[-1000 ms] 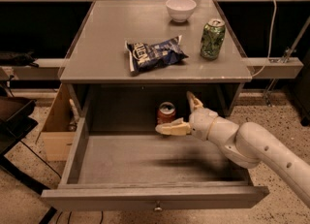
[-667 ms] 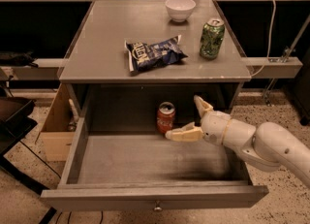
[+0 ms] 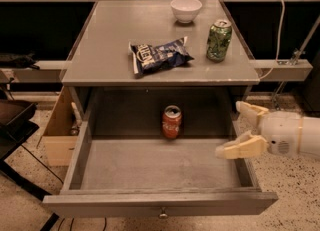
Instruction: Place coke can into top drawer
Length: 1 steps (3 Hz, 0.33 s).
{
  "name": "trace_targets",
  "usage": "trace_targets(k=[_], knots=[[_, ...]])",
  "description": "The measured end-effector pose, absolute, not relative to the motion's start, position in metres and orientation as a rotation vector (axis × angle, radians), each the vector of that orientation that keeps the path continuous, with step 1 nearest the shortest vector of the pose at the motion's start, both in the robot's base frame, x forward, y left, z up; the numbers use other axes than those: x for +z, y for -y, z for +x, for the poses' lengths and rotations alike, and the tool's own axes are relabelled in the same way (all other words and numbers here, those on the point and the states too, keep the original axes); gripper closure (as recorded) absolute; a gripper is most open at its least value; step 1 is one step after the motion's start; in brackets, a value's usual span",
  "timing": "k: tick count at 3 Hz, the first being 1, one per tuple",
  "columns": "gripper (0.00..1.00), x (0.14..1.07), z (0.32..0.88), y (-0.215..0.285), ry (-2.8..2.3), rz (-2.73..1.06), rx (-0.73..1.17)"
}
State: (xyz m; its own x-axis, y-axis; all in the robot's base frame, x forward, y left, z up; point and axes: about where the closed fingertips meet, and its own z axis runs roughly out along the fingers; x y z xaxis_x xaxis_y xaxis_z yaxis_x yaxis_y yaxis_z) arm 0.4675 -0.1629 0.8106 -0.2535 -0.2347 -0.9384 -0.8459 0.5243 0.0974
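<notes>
Coke can (image 3: 172,122) stands upright at the back of the open top drawer (image 3: 150,170), under the counter (image 3: 115,50) front edge; placement looks done. Gripper (image 3: 229,128) is empty with fingers apart, below the counter's front-right corner, well clear of the can.

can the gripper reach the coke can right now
Probably yes: the top drawer is open, the coke can stands upright at its back, and nothing lies between it and the open gripper by the right wall.
</notes>
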Motion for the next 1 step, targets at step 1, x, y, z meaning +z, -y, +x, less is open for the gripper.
trace_targets(k=[1], knots=[[0.00,0.8137,0.4489,0.1513,-1.763,-0.970,0.829]])
